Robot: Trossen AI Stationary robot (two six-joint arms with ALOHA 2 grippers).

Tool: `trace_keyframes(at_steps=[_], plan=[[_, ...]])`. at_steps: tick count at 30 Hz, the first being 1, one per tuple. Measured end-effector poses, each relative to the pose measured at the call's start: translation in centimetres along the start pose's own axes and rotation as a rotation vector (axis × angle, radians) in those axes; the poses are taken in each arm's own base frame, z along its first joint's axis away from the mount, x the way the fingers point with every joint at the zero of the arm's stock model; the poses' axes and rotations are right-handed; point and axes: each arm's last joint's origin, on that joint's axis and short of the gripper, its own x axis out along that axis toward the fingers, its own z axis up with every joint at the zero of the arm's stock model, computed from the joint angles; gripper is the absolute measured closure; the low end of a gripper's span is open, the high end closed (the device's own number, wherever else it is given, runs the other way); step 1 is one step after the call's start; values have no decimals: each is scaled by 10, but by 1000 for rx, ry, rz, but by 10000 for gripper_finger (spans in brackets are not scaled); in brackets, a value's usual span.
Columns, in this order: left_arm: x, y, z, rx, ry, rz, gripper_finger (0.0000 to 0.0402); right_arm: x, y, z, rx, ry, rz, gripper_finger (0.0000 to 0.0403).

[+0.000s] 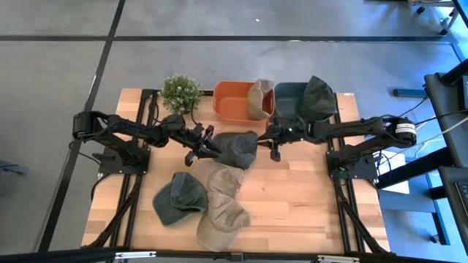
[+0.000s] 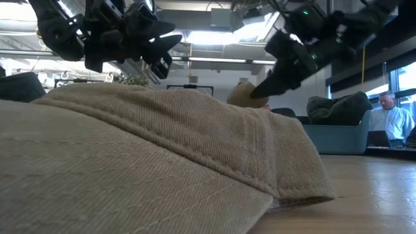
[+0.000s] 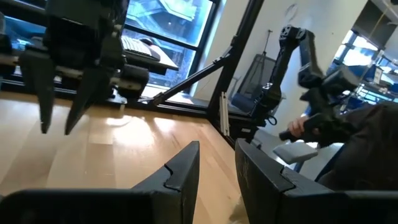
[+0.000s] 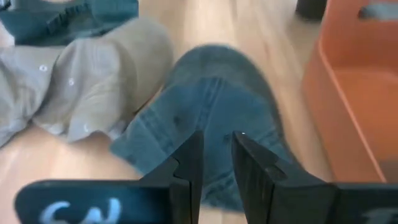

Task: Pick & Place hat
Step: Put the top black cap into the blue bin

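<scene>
Wooden slatted table (image 1: 307,197) on a grey concrete floor, both dark arms reaching in from the frame's left and right edges toward the middle.

At the centre of the high view: dark hat (image 1: 238,148), flat on the wood, between the two grippers. Left gripper (image 1: 207,148) just beside its left edge; right gripper (image 1: 274,145) just beside its right edge. Cannot tell from above whether either touches the cloth.

Left wrist view: left gripper's fingers (image 3: 186,171) a narrow gap apart, nothing between them, bare wood beyond. Other arm's gripper hanging in the upper left of that frame.

Right wrist view: fingers (image 4: 189,158) likewise parted by a narrow gap, nothing pinched, pointing at the dark hat, which fills the middle of the frame on the table. Pale tan hat (image 4: 93,81) to its left, orange wall to its right.

Upper centre of the high view: orange bin (image 1: 227,106) with a tan hat (image 1: 259,97) draped over its right rim. Just beside it, teal bin (image 1: 287,95) with a dark green hat (image 1: 319,95) on its right side. Small potted plant (image 1: 180,91) left of the orange bin.

Lower middle of the high view: green hat (image 1: 180,199), with two tan hats (image 1: 223,208) overlapping just to its right.

Low view: tan cloth filling the foreground, both grippers hanging above it, a seated person (image 2: 392,117) at the far right.
</scene>
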Motion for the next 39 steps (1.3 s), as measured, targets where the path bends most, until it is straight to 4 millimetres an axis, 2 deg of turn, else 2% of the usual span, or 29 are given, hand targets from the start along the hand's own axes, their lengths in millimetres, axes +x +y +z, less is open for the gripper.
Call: trace_keyframes(at_steps=[4, 9, 13, 18, 23, 26, 34, 39], plan=[[0, 0, 0, -1, 0, 1, 302, -2, 5, -26, -36, -57, -4, 319], [0, 0, 0, -1, 2, 2, 302, -4, 8, -43, 15, -80, -3, 319], [0, 0, 0, 28, 2, 2, 302, -1, 8, -41, 83, -116, 4, 319], [0, 0, 0, 30, 1, 3, 302, 5, 9, -43, 74, -133, 6, 319], [0, 0, 0, 30, 5, 4, 302, 14, 9, -52, 81, -91, 33, 315], [0, 0, -1, 33, 5, 3, 302, 20, 9, -60, 95, -57, 40, 292], [0, 0, -1, 63, 5, 3, 302, 39, 7, -77, 143, -47, 15, 184], [0, 0, -1, 63, 5, 3, 302, 51, 8, -90, 116, -13, 20, 150]])
